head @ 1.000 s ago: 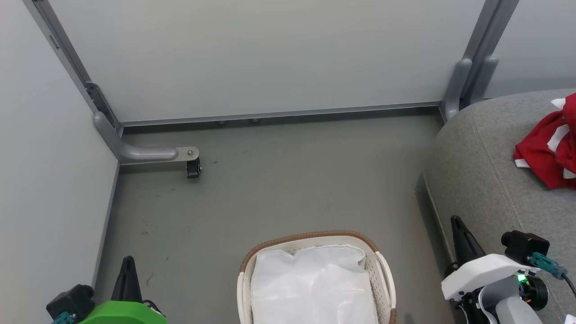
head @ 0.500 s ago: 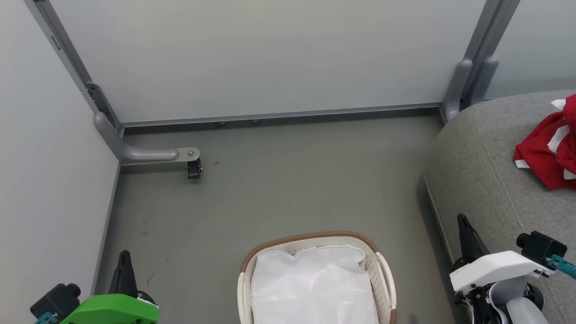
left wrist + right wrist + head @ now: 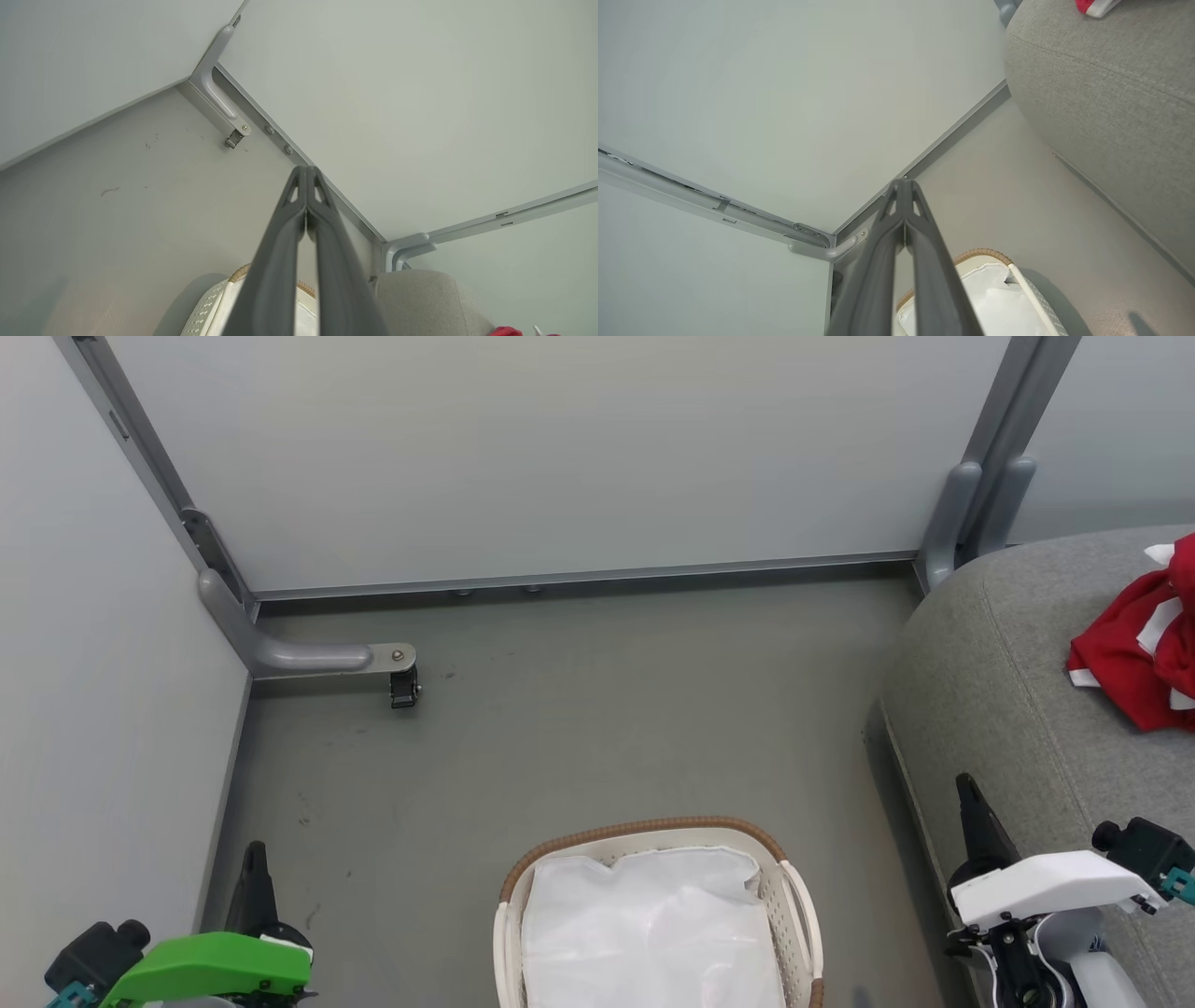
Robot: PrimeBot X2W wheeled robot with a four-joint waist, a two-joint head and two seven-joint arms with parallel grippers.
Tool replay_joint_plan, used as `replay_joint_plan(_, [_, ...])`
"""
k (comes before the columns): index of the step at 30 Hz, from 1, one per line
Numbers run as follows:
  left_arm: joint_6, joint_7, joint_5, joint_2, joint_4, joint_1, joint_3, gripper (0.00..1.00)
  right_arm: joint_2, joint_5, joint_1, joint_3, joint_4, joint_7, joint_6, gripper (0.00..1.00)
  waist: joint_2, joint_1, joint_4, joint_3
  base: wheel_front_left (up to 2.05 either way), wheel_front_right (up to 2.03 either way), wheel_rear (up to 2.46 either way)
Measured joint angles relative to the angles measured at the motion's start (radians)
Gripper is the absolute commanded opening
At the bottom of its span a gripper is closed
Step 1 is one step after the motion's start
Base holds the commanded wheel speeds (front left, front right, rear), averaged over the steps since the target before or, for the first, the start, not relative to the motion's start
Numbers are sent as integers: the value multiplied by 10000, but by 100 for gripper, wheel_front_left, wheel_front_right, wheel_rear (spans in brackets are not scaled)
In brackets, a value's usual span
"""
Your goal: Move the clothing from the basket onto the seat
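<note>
In the head view, the bright red soft garment with white stripes and trim [image 3: 1134, 653] lies at about three o'clock on the large grey fabric-upholstered seat cushion [image 3: 1008, 709], unmoved over the last second. At six o'clock, the oval cream-white perforated plastic basket with a brown woven-look rim [image 3: 644, 828] holds only its plain white liner sheet [image 3: 644, 933]. What has changed is the arms. The left gripper [image 3: 250, 851] has risen slightly and the right gripper [image 3: 963, 782] has slid outward toward four o'clock. Both have their dark fingers pressed together on nothing. The transfer looks finished, and the arms seem to be settling into rest.
</note>
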Motion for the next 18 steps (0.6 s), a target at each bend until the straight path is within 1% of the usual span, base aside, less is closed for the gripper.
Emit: replay_joint_plan(18, [-2, 510, -1952, 6, -305, -127, 75, 0, -17, 2088, 48, -113, -345, 545, 0, 0, 0, 0, 24, -35, 0, 0, 0])
